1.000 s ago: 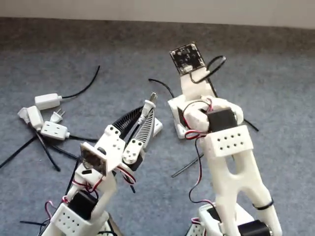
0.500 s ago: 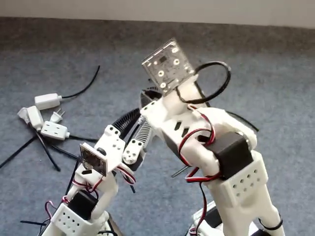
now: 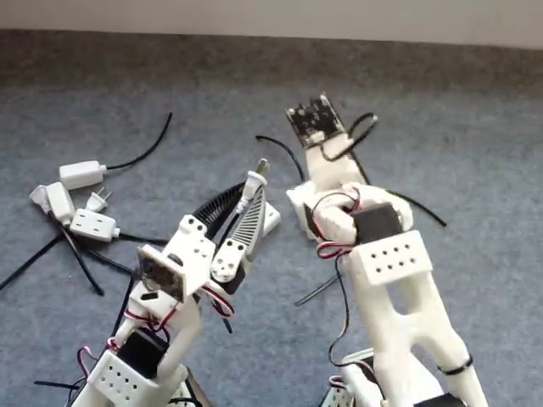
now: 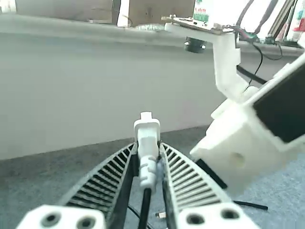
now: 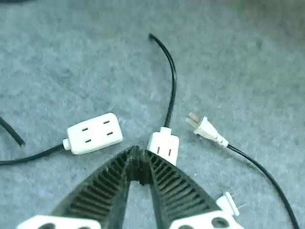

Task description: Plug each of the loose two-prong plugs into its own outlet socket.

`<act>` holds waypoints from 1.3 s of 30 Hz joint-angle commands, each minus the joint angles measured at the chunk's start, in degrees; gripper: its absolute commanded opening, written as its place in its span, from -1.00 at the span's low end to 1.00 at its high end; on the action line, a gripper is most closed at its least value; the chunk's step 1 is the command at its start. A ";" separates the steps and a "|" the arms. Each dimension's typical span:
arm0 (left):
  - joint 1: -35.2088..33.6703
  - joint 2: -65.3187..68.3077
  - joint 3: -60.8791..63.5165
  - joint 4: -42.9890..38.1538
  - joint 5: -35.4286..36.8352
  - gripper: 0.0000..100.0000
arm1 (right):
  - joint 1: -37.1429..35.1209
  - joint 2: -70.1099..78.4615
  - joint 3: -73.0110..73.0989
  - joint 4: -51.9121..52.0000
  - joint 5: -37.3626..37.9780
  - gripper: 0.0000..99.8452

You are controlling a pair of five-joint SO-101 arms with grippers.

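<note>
My left gripper (image 4: 147,153) is shut on a white two-prong plug (image 4: 147,138), held up off the carpet with its black cord hanging down between the fingers. From above, that plug (image 3: 255,181) pokes out past the left gripper (image 3: 253,197). My right gripper (image 5: 138,161) is shut with nothing in it, well above the carpet. Just off its tip lies a small white outlet socket (image 5: 163,144) on a black cord, with a wider outlet socket (image 5: 93,133) beside it. Two loose white plugs (image 5: 205,128) (image 5: 230,202) lie on the other side.
At the left of the grey carpet (image 3: 475,153) lies a cluster of white outlet sockets (image 3: 93,225) (image 3: 81,174), a loose plug (image 3: 100,200) and crossing black cords (image 3: 81,259). The right arm (image 3: 373,229) stands close beside the left gripper. More cords trail behind the right arm.
The right arm swung up toward the camera half a second ago and has dropped back over the carpet. The left arm has kept still with its plug.
</note>
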State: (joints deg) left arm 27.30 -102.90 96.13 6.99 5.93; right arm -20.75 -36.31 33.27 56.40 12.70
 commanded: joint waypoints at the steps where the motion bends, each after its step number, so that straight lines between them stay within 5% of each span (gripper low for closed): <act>1: 0.40 -0.40 0.92 -0.97 0.09 -0.99 | 1.89 -1.98 -1.54 -1.45 0.70 -0.99; 12: -4.97 0.13 0.84 0.26 0.18 -0.99 | 3.47 -1.89 -27.74 20.44 0.26 -0.99; 19: -7.60 0.22 -6.55 14.24 0.26 -0.99 | 14.55 -2.07 -21.93 27.82 -1.58 -0.99; 26: -7.08 0.13 -7.25 16.53 0.26 -0.99 | 20.44 -1.98 -9.89 27.21 -7.82 -0.99; 31: -5.41 -0.22 -7.16 16.26 0.26 -0.99 | 13.58 -2.07 -16.31 22.55 -8.26 -0.99; 39: -1.36 -0.40 -4.00 13.89 0.18 -0.99 | -9.63 -1.36 -27.30 15.69 -7.82 -0.99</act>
State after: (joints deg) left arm 24.84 -102.99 91.91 23.16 5.76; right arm -23.82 -37.27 9.80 75.38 5.14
